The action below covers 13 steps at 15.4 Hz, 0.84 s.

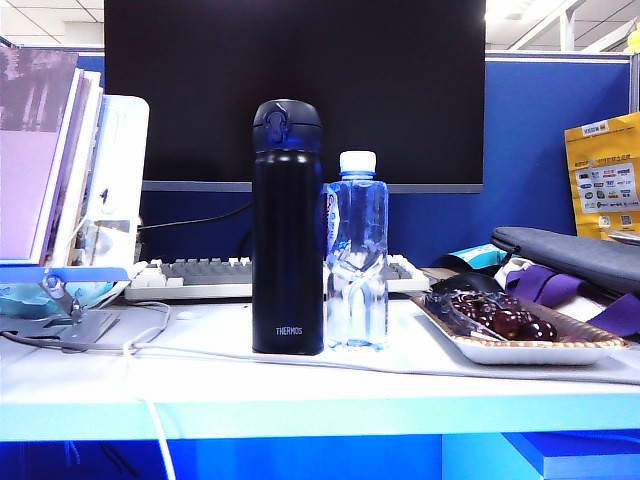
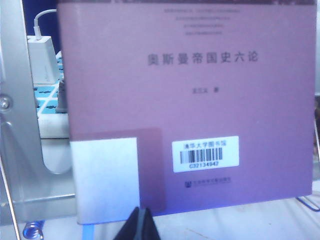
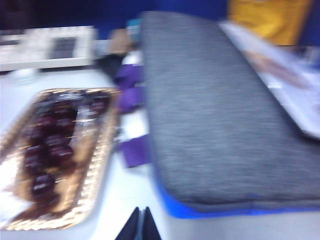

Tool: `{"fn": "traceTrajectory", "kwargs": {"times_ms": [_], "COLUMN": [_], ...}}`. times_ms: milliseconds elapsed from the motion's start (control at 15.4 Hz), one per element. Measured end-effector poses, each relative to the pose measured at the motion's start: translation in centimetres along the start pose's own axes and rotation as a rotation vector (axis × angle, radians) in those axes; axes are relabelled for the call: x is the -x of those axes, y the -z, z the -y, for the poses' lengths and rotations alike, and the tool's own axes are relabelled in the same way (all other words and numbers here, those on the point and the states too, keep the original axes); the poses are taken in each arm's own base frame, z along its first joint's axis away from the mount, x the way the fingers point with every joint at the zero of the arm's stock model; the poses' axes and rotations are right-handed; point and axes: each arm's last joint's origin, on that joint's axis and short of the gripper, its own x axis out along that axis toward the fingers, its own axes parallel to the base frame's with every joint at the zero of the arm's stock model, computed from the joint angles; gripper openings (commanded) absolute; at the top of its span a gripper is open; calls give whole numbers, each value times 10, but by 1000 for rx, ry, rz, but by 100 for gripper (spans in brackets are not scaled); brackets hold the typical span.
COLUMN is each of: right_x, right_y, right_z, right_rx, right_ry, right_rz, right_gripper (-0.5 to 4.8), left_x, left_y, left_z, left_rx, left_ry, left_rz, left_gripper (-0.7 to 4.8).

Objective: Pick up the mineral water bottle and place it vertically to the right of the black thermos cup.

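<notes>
Closest to the exterior camera runs the white table [image 1: 300,395], and on it the black thermos cup [image 1: 287,228] stands upright, domed lid uppermost, its long axis vertical. Taking that thermos as the landmark, the mineral water bottle [image 1: 356,252] stands immediately to its right, also upright with the white cap on top and its long axis vertical; the two sides look to be touching or nearly so, and which of these I cannot tell. It is shorter than the thermos, its cap reaching only to the flask's shoulder.

Farther right of the thermos lies a shallow tray [image 1: 520,345] of dark cherries, and beyond it a grey pouch [image 1: 570,252] over purple cloth. Behind the thermos sits a pale keyboard [image 1: 200,275] under a dark monitor [image 1: 295,80]. Left of the thermos, books lean in a stand [image 1: 45,160].

Neither arm shows in the exterior view. In the left wrist view the left gripper [image 2: 141,225] has its dark fingertips pressed together with nothing between them, facing a pink book cover [image 2: 190,100]. In the blurred right wrist view the right gripper [image 3: 140,225] is likewise closed and empty, over the table between the cherry tray [image 3: 95,190] and the grey pouch [image 3: 215,115].
</notes>
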Motion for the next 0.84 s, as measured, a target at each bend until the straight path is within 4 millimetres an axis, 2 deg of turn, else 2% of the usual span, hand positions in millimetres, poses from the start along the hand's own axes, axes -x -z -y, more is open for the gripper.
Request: {"fn": "traceTrajectory", "kwargs": {"times_ms": [845], "right_x": [0], "right_y": [0], "right_z": [0], "right_rx": [1], "right_ry": [12], "right_rz": [6], "right_gripper": [0], "left_x": [0], "left_y": [0], "left_z": [0], "left_rx": [0], "left_ry": [0], "left_rz": [0], "left_gripper": [-2]}}
